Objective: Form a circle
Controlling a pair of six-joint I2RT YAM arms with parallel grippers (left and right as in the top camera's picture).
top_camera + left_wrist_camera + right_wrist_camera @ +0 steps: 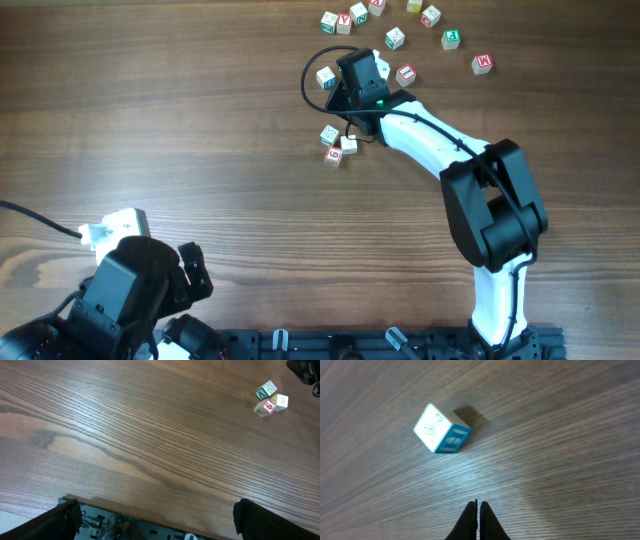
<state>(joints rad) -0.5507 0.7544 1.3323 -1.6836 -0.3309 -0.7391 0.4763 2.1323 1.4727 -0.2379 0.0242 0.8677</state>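
Note:
No circle of cubes shows. A tight clump of three whitish letter cubes [337, 145] with red and green marks lies mid-table, and it also appears far right in the left wrist view as the clump [269, 399]. My right gripper [347, 84] hovers just beyond the clump and is shut with nothing in it. In the right wrist view the shut gripper [478, 506] points at a white cube with blue lettering [442, 428] a short way ahead, the same cube [325, 77] seen overhead. My left gripper [160, 519] stands wide open and empty near the front edge.
Several loose letter cubes are scattered along the far edge, among them one [395, 38], one [451, 39] and one [483, 64]. Another cube [405, 75] lies right of the right wrist. The right arm [490, 200] crosses the right side of the table.

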